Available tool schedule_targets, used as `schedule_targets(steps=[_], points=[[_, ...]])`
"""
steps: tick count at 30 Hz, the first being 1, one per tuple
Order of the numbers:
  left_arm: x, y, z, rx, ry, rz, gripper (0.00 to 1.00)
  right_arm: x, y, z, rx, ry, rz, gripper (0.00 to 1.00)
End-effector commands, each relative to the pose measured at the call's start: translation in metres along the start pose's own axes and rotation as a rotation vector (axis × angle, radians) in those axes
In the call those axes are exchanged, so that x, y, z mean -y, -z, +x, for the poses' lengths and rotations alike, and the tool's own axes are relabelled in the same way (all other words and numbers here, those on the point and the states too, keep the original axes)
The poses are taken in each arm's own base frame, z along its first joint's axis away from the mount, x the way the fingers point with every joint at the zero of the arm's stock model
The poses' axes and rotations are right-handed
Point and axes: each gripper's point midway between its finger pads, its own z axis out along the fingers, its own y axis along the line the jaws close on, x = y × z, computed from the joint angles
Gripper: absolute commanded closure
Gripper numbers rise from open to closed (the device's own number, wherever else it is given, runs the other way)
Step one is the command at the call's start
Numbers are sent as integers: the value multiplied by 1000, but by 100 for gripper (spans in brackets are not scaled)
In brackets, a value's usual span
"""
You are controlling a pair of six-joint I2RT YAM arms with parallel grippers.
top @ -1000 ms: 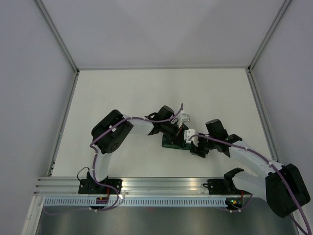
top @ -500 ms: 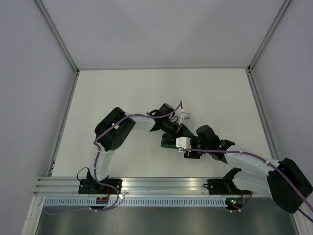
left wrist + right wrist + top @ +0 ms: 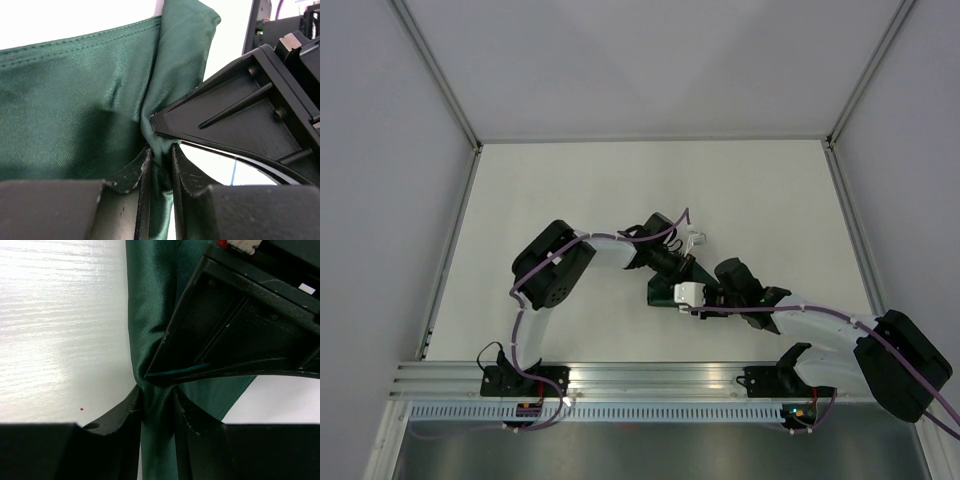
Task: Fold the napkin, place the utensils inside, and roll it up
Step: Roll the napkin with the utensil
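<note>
The dark green napkin (image 3: 75, 110) is bunched into a narrow fold at mid-table, mostly covered by both gripper heads in the top view, where a broad patch of napkin (image 3: 658, 293) shows left of the right gripper's head and more between the two heads. My left gripper (image 3: 161, 155) has a ridge of the cloth pinched between its nearly closed fingers. My right gripper (image 3: 157, 400) pinches the same fold of napkin (image 3: 150, 315) from the opposite side. The two heads meet tip to tip, with the left gripper (image 3: 680, 272) just behind the right gripper (image 3: 702, 300). The utensils are out of view.
White tabletop (image 3: 570, 190) lies all round the bunched cloth, bounded by grey walls and metal frame posts (image 3: 840, 180). An aluminium rail (image 3: 650, 378) with both arm bases runs along the near edge. Purple cables trail along both arms.
The right arm has swung left to the left gripper, and its jaws have closed from wide open onto the napkin fold. The left gripper stays on the cloth.
</note>
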Motion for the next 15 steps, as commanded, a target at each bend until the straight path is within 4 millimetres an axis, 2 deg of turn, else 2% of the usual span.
schedule_targets(steps=[1,4,8,10,14,15], points=[[-8,10,9,3,91,-117,77,-17,0,24,-87,-29,-40,78],[-4,18,-6,52,69,-130,77,-18,0,24,-89,-34,-51,80],[5,32,-27,124,15,-172,69,-22,-1,23,-93,-44,-80,83],[3,39,-35,157,5,-210,68,-22,-1,22,-90,-47,-81,83],[-1,59,-53,256,-10,-270,66,-24,-2,22,-90,-55,-97,84],[4,67,-61,288,-19,-275,66,-24,-2,22,-90,-59,-99,84]])
